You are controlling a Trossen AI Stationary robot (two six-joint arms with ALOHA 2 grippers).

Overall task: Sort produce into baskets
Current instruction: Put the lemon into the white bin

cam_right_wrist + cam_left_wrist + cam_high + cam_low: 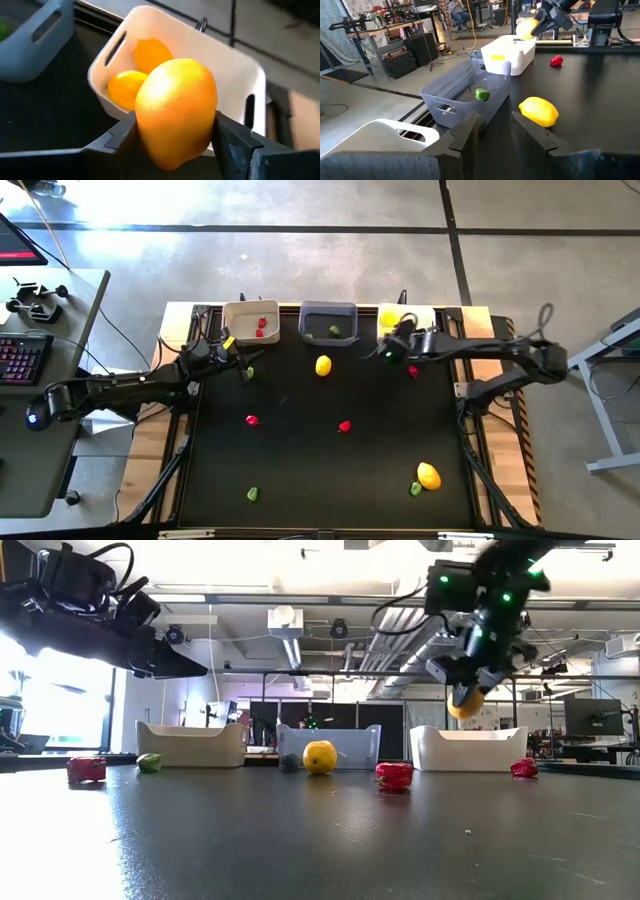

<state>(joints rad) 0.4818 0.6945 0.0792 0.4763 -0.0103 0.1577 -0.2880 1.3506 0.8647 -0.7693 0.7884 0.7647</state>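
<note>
Lemon (176,111) clamped between the right gripper's (175,131) dark fingers, raised in the air just in front of the white basket (235,75) at the far right corner of the black worktop (330,460). Two more yellow-orange pieces (135,75) already lie inside that basket. From table height the held piece hangs well clear of the surface, above the basket's near wall.

Over at the far left, the left gripper (232,357) hovers by the cream-white basket (250,322), which has red pieces (263,326) in it. Its fingers (465,137) stand a narrow way apart with nothing between them. Just beside that gripper a small green piece (249,373) rests on the worktop.

Between the two baskets sits the dark grey basket (328,321), holding two green pieces (481,93). Just in front of it lies a loose lemon (323,365).

Near the right gripper a red piece (413,371) sits on the worktop. Two more red ones (252,420) (345,426) lie around the middle, well apart. Toward the near right corner another lemon (428,475) touches a green piece (415,489), and one more green piece (253,494) lies by the near edge on the left.
</note>
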